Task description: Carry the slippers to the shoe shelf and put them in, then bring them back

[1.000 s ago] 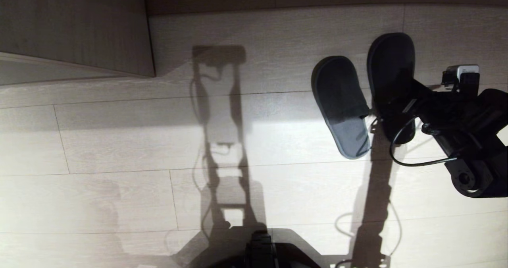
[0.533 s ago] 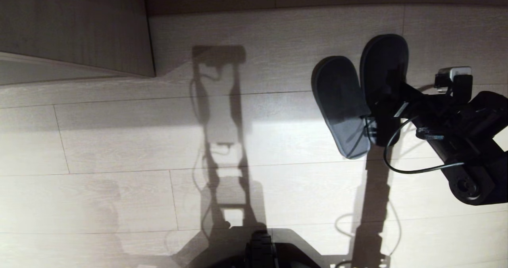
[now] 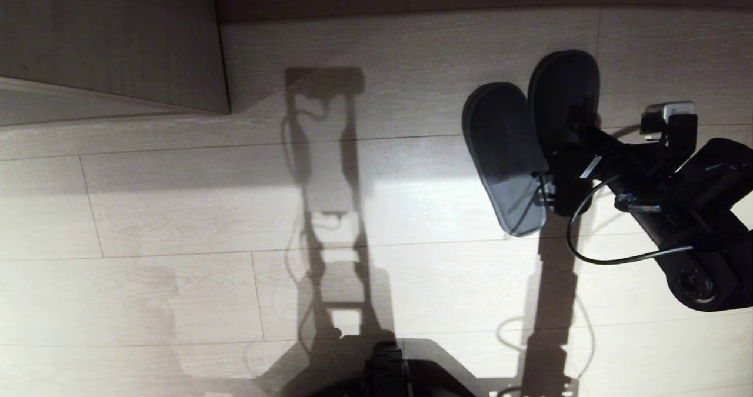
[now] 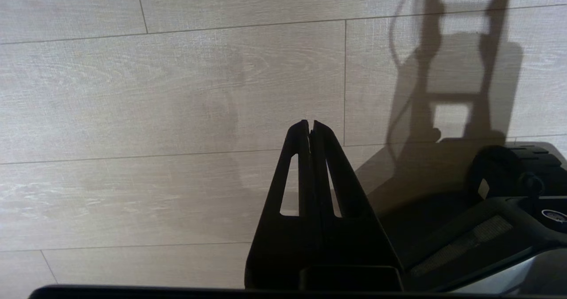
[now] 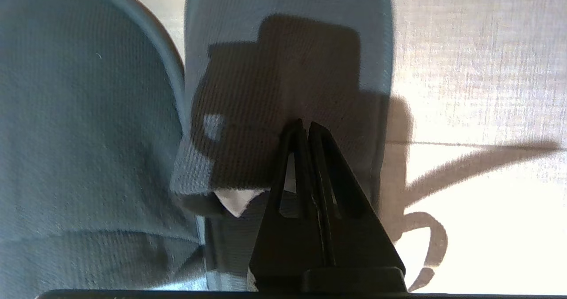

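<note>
I see no words or labels I can read. The slippers (image 3: 506,150) lie side by side on the wooden floor (image 3: 176,209), on my right. My right tool (image 5: 305,124) is pinched tight with nothing in it, and its tips sit over the right slipper's strap (image 5: 283,91). My left tool (image 4: 308,122) is pinched tight too, above bare floor.

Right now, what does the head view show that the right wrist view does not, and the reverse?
Only the head view shows both slippers whole, a wooden panel at the far left, and the robot's base. Only the right wrist view shows the shut right gripper over one slipper's strap and the ribbed fabric. Both show the two slippers side by side on the pale floor.
</note>
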Available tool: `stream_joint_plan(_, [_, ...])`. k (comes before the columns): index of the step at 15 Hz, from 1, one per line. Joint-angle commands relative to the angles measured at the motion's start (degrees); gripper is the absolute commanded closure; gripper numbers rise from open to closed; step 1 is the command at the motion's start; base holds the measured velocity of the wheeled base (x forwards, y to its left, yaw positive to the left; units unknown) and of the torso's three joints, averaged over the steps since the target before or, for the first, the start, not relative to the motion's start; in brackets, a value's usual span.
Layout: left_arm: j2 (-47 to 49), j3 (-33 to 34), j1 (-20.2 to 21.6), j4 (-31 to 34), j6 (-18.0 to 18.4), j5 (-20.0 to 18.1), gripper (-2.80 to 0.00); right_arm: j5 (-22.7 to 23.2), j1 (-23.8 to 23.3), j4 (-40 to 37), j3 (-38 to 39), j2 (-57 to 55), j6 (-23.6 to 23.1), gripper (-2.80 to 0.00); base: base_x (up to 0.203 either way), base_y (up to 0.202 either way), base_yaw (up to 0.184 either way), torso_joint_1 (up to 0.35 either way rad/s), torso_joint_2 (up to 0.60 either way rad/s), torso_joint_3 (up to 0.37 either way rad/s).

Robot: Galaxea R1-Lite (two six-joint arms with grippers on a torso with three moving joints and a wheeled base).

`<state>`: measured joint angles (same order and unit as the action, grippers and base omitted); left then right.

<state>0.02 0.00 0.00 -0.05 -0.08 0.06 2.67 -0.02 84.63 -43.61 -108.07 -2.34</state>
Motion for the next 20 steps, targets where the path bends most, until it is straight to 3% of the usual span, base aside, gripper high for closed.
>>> stream_joint_plan(1, [-0.1, 0.0, 0.0, 0.0, 0.0, 0.0, 0.00, 0.1, 0.0, 0.5, -0.1, 1.7, -0.1, 0.00, 0.000, 0.000, 0.000, 0.000, 0.00, 0.000])
stream_joint_plan(5, [0.0, 0.0, 0.1, 0.0, 0.0, 0.0, 0.00, 0.2, -0.3, -2.7, 2.2, 11.1, -0.7, 0.00, 0.000, 0.000, 0.000, 0.000, 0.00, 0.000])
stream_joint_plan(16, [0.0, 0.0, 0.0, 0.0, -0.1, 0.0, 0.00, 0.2, -0.3, -4.5, 25.8, 34.9, -2.3, 0.00, 0.000, 0.000, 0.000, 0.000, 0.00, 0.000])
stream_joint_plan(20, [0.0, 0.0, 0.1, 0.0, -0.1, 0.0, 0.00, 0.2, -0.3, -13.0, 31.6, 52.8, -2.4, 0.00, 0.000, 0.000, 0.000, 0.000, 0.00, 0.000])
